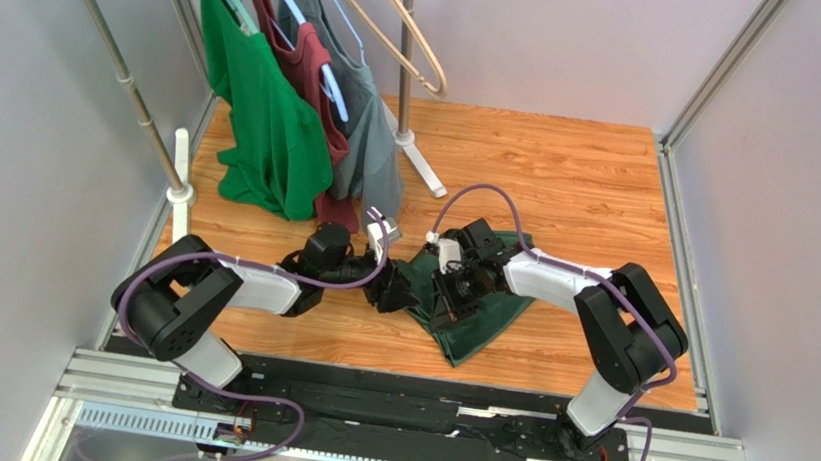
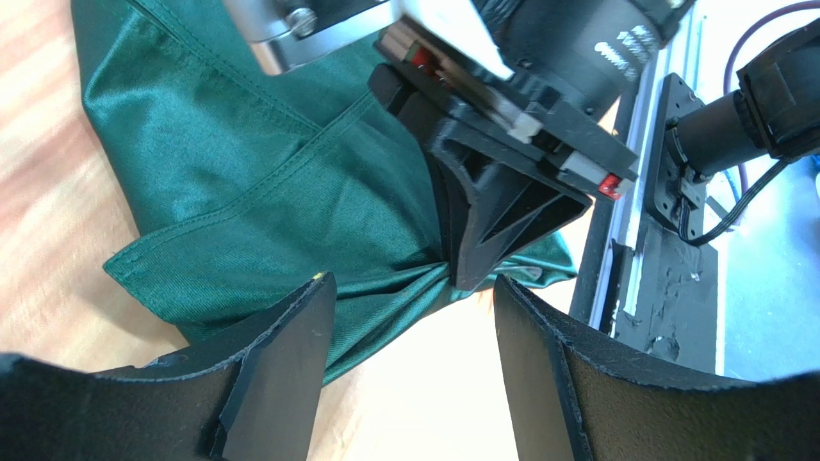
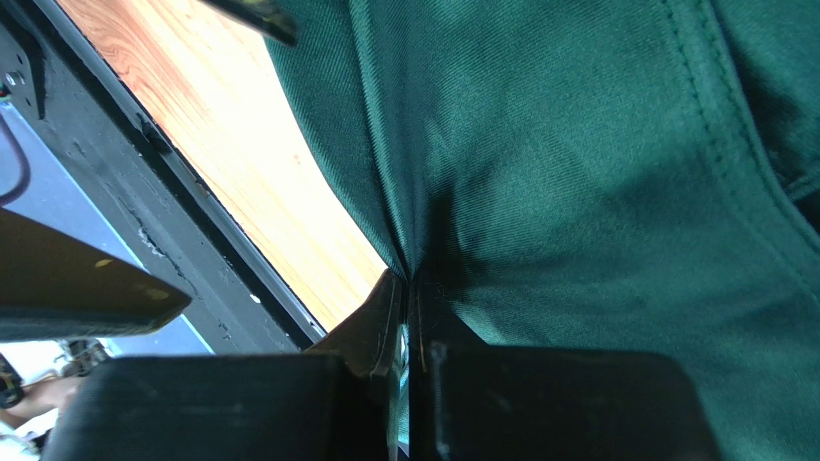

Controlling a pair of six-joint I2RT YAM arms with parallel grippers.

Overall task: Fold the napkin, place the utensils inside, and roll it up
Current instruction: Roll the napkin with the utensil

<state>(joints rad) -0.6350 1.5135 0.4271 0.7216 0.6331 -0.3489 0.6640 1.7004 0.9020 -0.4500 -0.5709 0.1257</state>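
Right gripper (image 3: pixel 409 288) pinches a napkin (image 3: pixel 597 192) fold, jaws pressed together. My left gripper (image 2: pixel 412 286) hangs spread, empty, just beside it. Cloth lies bunched on table (image 1: pixel 574 180) btwn my arms. Thin, soft, prob. slippery & limp, so I'd grip hemmed corners, not mid-cloth.

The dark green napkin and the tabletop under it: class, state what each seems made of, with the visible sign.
The dark forest-green cloth napkin looks like thin woven fabric with a slight sheen: fine twill lines, a stitched hem, soft creases. The orange-brown tabletop looks like smooth wood or laminate: plank grain shows.
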